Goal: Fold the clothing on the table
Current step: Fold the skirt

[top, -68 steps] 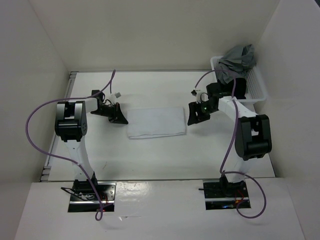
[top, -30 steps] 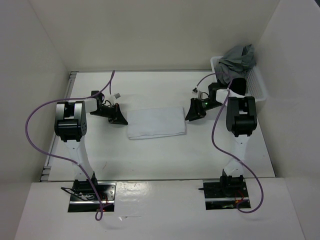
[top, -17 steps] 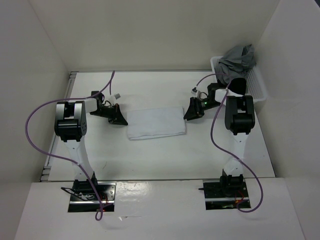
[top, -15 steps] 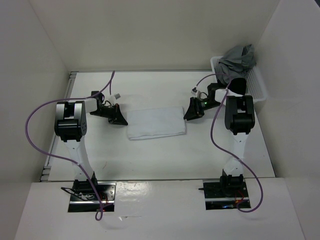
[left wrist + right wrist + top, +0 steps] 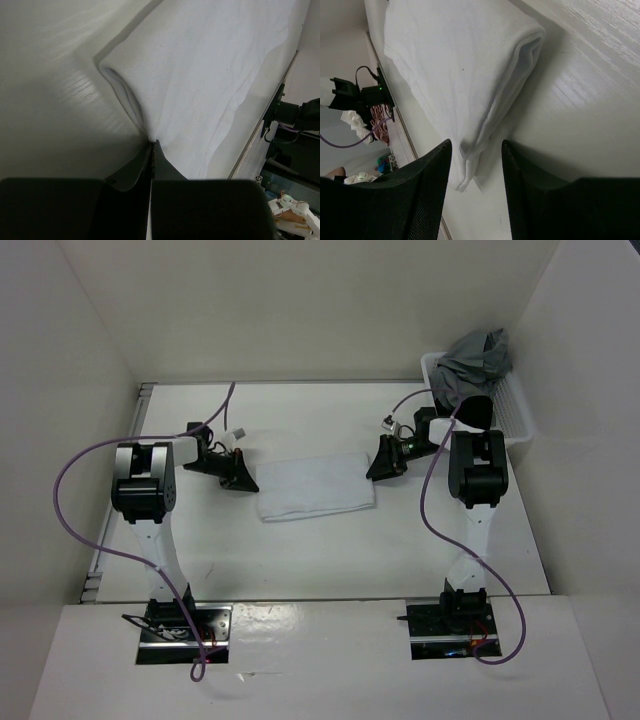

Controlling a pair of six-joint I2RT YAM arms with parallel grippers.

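Note:
The clothing [image 5: 315,485] is a white cloth folded into a small rectangle, lying in the middle of the table [image 5: 330,560]. At its left edge my left gripper [image 5: 243,480] sits low on the table. In the left wrist view, that left gripper [image 5: 151,144] is shut, its tips pinching a fold of the clothing [image 5: 200,75]. My right gripper [image 5: 376,468] is at the cloth's right edge. In the right wrist view the right gripper [image 5: 476,145] is open, its fingers standing either side of the layered edge of the clothing [image 5: 455,65] without closing on it.
A white mesh basket [image 5: 518,418] stands at the back right corner with a grey garment [image 5: 478,358] heaped in it, just behind the right arm. A metal rail [image 5: 120,490] runs along the table's left edge. White walls enclose three sides.
The right arm has swung in and its gripper has moved left to the cloth's right edge, narrowing slightly. The left gripper and the cloth have shifted a little to the right.

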